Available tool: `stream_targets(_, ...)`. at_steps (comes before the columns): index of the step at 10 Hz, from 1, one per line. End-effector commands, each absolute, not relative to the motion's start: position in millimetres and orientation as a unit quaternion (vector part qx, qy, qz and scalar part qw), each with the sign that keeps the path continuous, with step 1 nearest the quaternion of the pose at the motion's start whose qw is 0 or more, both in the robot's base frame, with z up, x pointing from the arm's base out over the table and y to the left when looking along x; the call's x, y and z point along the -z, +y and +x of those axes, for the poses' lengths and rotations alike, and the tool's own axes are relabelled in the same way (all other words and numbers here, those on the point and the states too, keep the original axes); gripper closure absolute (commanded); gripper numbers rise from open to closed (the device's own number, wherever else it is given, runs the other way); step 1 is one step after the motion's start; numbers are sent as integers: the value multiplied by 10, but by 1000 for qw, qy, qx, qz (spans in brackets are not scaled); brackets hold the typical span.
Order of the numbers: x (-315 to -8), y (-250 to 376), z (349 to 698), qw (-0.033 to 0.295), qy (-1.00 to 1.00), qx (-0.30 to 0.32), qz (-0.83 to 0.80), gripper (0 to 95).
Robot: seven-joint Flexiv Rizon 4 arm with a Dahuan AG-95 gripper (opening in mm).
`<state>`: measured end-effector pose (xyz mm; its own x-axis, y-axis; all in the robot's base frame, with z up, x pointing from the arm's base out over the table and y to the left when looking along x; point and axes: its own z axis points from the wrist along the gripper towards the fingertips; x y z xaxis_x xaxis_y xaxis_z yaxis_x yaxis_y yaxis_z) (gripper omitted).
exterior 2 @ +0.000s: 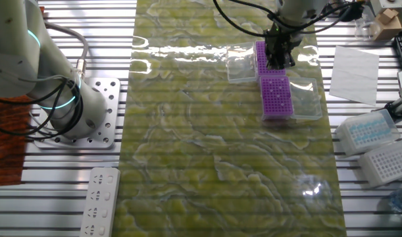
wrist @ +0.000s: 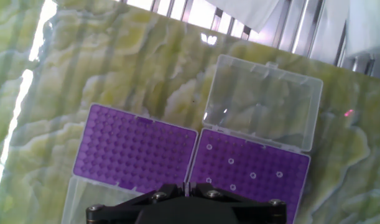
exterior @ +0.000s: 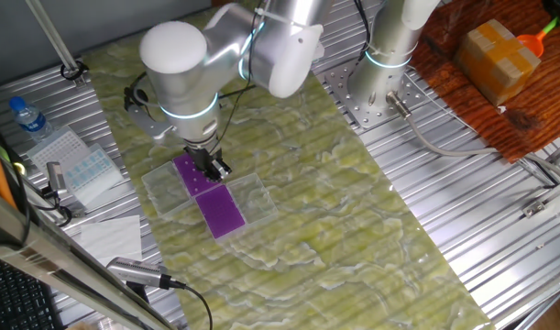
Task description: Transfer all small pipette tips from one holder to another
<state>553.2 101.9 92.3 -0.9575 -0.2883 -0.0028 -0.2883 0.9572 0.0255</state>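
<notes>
Two purple holder plates lie side by side on the green mat, and each has a clear lid folded open. In the hand view the right plate (wrist: 264,163) carries several small pipette tips (wrist: 252,175), seen as pale dots. The left plate (wrist: 137,149) shows none. My gripper (wrist: 186,185) hangs low over the seam between the plates. Its jaws are shut with a thin pale sliver between them that looks like a tip. The gripper also shows in one fixed view (exterior: 212,169) and in the other fixed view (exterior 2: 277,63), above the purple plates (exterior: 226,213) (exterior 2: 277,99).
The clear lids (wrist: 264,102) (wrist: 84,199) flank the plates. In the other fixed view, tip boxes (exterior 2: 368,128) (exterior 2: 385,161) and a paper sheet (exterior 2: 355,72) lie right of the mat, with a second arm's base (exterior 2: 75,112) and a power strip (exterior 2: 99,197) to its left. A water bottle (exterior: 27,117) stands at the left in one fixed view.
</notes>
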Motion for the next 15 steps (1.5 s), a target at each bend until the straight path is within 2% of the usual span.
stream_targets(1, -899, 1029, 5530, -1, -989, 12, 144, 950)
stream_targets(8, -769, 1075, 5494, -4, -991, 17, 135, 950)
stream_targets(15, -747, 1078, 5490, 6, -994, 37, 101, 950)
